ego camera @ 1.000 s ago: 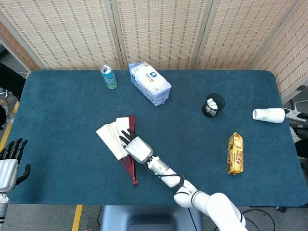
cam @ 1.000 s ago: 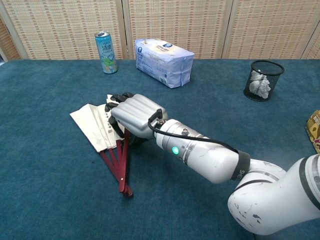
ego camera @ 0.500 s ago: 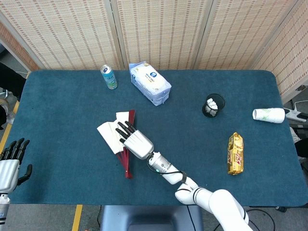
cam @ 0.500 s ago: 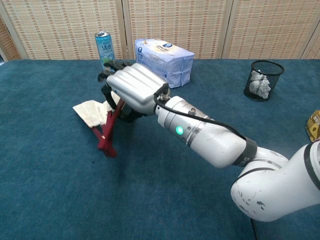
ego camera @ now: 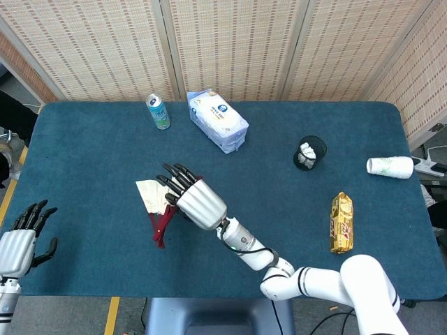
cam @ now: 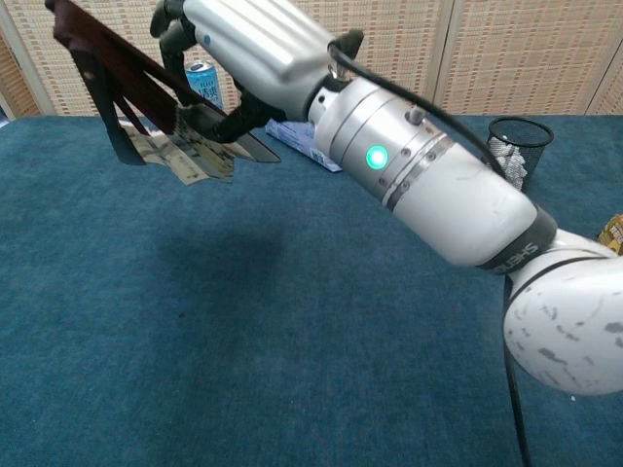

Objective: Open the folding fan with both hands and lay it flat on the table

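The folding fan (ego camera: 155, 204) has dark red ribs and a cream paper leaf, and it is only partly spread. My right hand (ego camera: 195, 199) grips it near the ribs and holds it up off the blue table (ego camera: 84, 153). In the chest view the fan (cam: 117, 73) hangs high at the upper left, its paper drooping below the ribs, with the right hand (cam: 248, 44) wrapped around it. My left hand (ego camera: 22, 239) is at the table's near left edge, fingers apart and holding nothing, well away from the fan.
At the back stand a drink can (ego camera: 158, 112) and a tissue pack (ego camera: 217, 120). To the right are a black mesh cup (ego camera: 309, 152), a tipped white paper cup (ego camera: 390, 167) and a yellow snack pack (ego camera: 341, 222).
My right hand has lifted the fan off the table and carried it straight up; the fan has folded narrower. The left hand has edged inward with its fingers less spread.
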Controlling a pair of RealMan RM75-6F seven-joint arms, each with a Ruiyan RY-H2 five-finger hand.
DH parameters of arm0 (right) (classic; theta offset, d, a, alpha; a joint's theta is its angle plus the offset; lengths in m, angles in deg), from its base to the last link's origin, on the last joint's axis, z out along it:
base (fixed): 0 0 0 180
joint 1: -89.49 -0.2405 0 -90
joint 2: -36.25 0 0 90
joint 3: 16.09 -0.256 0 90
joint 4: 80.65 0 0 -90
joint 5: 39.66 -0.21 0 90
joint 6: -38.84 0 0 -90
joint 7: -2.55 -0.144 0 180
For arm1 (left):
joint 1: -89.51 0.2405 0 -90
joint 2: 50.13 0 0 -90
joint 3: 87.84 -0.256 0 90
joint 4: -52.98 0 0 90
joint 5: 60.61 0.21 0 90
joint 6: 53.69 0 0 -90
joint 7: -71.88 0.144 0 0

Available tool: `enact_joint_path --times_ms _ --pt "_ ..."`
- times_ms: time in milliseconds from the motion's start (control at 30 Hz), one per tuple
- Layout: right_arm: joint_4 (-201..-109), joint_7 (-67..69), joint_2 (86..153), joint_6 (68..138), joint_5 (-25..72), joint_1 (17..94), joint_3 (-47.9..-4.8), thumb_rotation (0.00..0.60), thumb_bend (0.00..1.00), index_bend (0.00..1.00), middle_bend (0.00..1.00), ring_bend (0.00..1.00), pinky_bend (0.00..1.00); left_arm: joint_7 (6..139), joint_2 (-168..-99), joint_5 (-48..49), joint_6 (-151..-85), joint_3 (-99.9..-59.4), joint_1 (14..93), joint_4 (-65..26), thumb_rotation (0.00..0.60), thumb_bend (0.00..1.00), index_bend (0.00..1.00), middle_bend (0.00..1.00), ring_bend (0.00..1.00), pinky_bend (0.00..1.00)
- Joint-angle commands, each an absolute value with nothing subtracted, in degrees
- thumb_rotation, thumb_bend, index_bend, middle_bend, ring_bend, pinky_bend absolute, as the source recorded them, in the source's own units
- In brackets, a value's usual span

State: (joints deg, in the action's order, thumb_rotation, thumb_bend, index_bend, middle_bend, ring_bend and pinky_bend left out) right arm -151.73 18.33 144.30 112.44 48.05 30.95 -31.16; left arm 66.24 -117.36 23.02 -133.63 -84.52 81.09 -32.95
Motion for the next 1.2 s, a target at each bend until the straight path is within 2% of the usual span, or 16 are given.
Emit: enact_joint_path --times_ms 33,133,267,500,767,1033,1200 --pt "-167.1 23.2 136.1 106.3 41.2 32.5 -34.5 0.6 0.59 0.7 0.18 0.0 0.15 50.9 -119.3 25.5 -129.5 -84.3 77.9 -29.3 0.6 0.46 0.19 0.04 0.0 0.15" --pt "-172.0 25.8 134.1 103.8 37.9 32.5 -35.4 0.6 0.59 0.7 0.18 0.0 0.15 42.8 -120.7 27.5 -129.7 -83.9 76.4 -28.3 0.6 0.45 0.1 0.03 0.0 0.15" --pt "-175.4 27.4 133.4 100.5 33.2 31.7 -36.5 0.6 0.59 0.71 0.18 0.0 0.15 36.2 -121.2 29.7 -128.4 -84.3 74.4 -29.6 0.6 0.42 0.03 0.0 0.0 0.14" --pt "-178.3 27.3 132.4 92.9 22.2 28.3 -39.4 0.6 0.59 0.71 0.18 0.0 0.15 23.8 -121.8 31.0 -123.1 -85.9 70.5 -32.3 0.6 0.4 0.0 0.0 0.0 0.12" --pt "-178.3 31.4 133.9 94.9 16.8 25.9 -39.8 0.6 0.59 0.71 0.18 0.0 0.15 18.3 -124.2 30.2 -120.9 -85.4 67.6 -33.8 0.6 0.4 0.01 0.0 0.0 0.12" --pt "-176.1 32.6 137.1 97.3 13.9 24.4 -39.7 0.6 0.59 0.71 0.18 0.0 0.15 17.7 -128.4 25.7 -120.9 -83.2 67.1 -36.1 0.6 0.4 0.15 0.0 0.0 0.12" --pt "-175.6 32.5 137.5 98.0 13.9 24.2 -39.4 0.6 0.59 0.71 0.18 0.0 0.15 20.0 -130.4 23.2 -121.4 -82.0 67.1 -36.3 0.6 0.38 0.39 0.02 0.0 0.12"
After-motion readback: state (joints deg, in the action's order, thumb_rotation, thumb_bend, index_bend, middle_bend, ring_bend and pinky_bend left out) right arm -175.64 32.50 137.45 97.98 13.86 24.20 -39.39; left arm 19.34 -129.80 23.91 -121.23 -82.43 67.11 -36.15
